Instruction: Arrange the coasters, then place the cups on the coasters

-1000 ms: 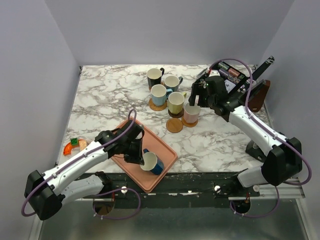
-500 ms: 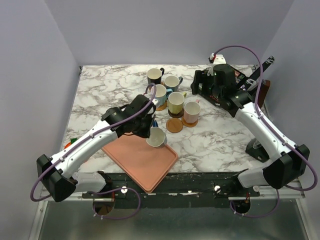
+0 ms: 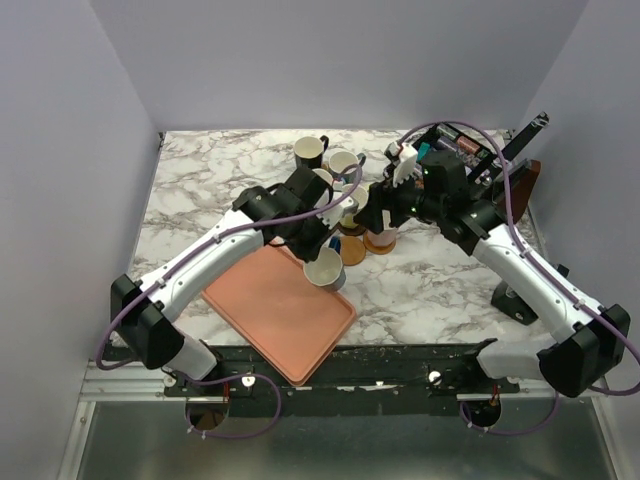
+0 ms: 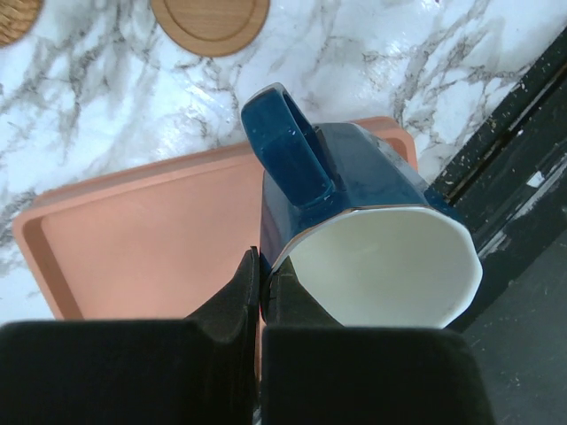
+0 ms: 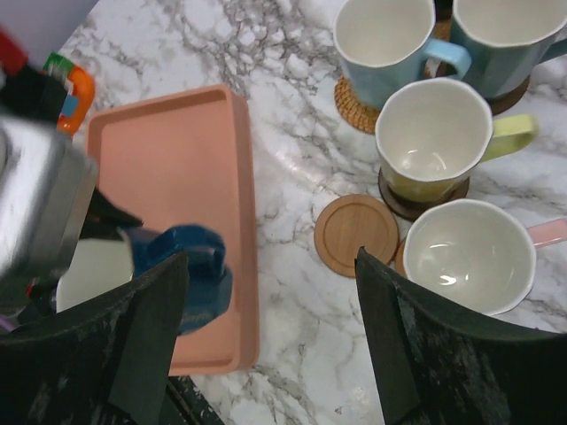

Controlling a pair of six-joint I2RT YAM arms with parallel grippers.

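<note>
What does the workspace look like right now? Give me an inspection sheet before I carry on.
Surface: white-grey marble tabletop, no spill seen.
Job's things: dark blue faceted cup held tilted by the tray's edge; light blue cup, grey-green cup, yellow cup and pink cup on coasters; black cup at the back, coaster unclear; one round tan wooden coaster bare.
Clutter: salmon-pink rectangular tray; small orange-and-green object beyond it.
Grippers: left gripper shut on the blue cup's wall; right gripper open, holding nothing.
Cables: purple cables along both arms and looping below the table's near edge.
Surroundings: plain grey walls.
</note>
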